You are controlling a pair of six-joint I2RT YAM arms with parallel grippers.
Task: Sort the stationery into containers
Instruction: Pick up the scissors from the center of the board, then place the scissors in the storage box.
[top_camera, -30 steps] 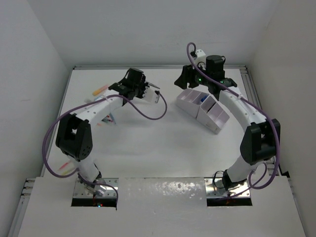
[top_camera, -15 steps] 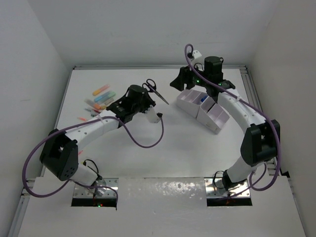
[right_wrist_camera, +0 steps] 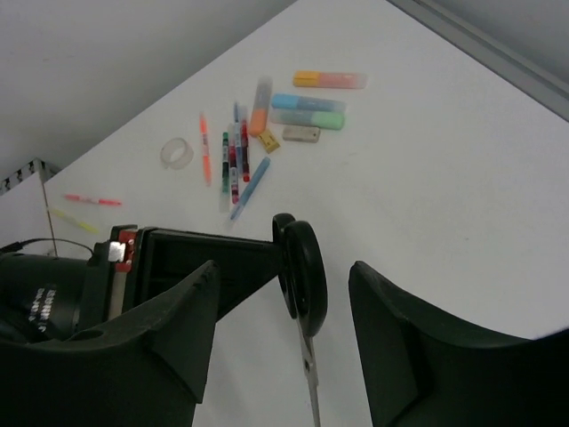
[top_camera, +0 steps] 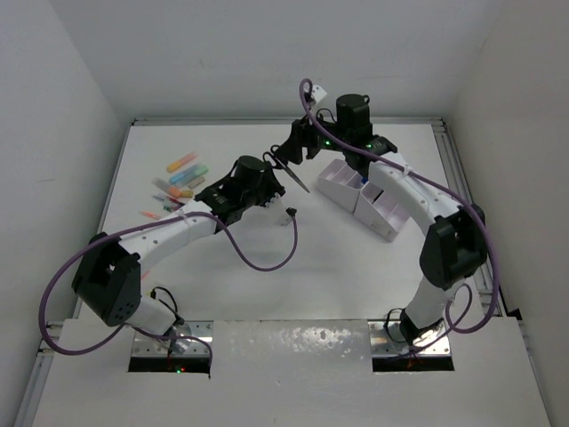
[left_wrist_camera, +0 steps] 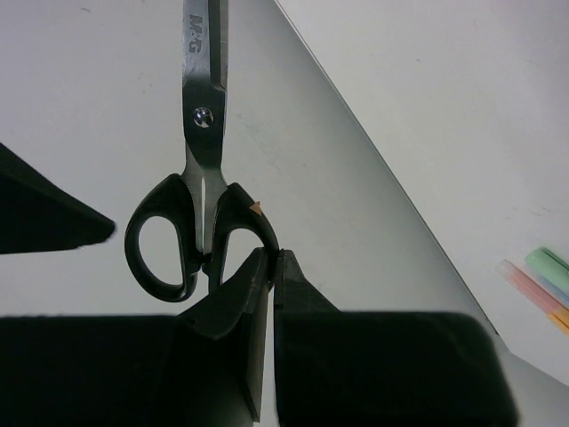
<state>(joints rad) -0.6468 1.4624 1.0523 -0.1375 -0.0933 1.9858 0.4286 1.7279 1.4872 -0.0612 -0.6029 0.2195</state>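
Observation:
My left gripper (top_camera: 268, 171) is shut on one handle loop of black-handled scissors (top_camera: 291, 172) and holds them above the table, blades pointing away in the left wrist view (left_wrist_camera: 201, 133); its jaws (left_wrist_camera: 269, 260) pinch the loop. My right gripper (top_camera: 293, 149) is open, its fingers on either side of the scissors' handles (right_wrist_camera: 302, 267), not touching them. The white and pale-lilac organiser (top_camera: 340, 184) stands to the right under my right arm. Pastel highlighters (top_camera: 185, 174) and pens lie at the far left, also in the right wrist view (right_wrist_camera: 307, 108).
A clear tape ring (right_wrist_camera: 176, 153), an orange pen (right_wrist_camera: 204, 147), a bundle of thin pens (right_wrist_camera: 233, 165) and a small yellow piece (right_wrist_camera: 268, 140) lie beside the highlighters. Pink and yellow pens (right_wrist_camera: 87, 200) lie nearer the left wall. Walls enclose the table.
My right arm has swung left from over the organiser to the scissors, and its open fingers now straddle the handles. My left gripper holds the scissors almost where they were.

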